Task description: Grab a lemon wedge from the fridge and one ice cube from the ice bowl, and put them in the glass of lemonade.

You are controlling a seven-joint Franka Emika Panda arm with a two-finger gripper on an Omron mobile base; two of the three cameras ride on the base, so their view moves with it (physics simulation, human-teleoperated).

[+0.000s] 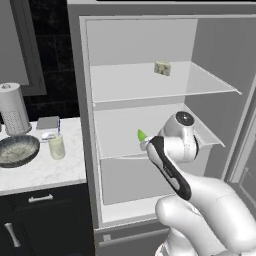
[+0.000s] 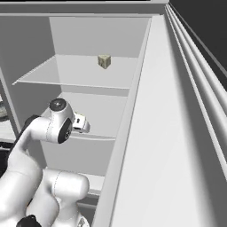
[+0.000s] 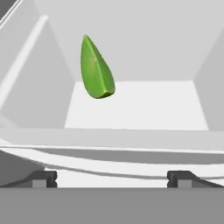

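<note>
The fridge stands open, showing its white shelves. A small yellow-green lemon wedge stands on end near the front of the middle shelf. In the hand view the lemon wedge sits ahead and a little left of centre. My gripper is open, its tips wide apart with nothing between them, just short of the shelf's front edge. On the counter to the left are the dark-grey ice bowl and the glass of lemonade.
A pale speckled cube rests on the upper shelf. The open fridge door runs close along my right side. A white paper-towel roll and a small grey box stand behind the bowl and glass.
</note>
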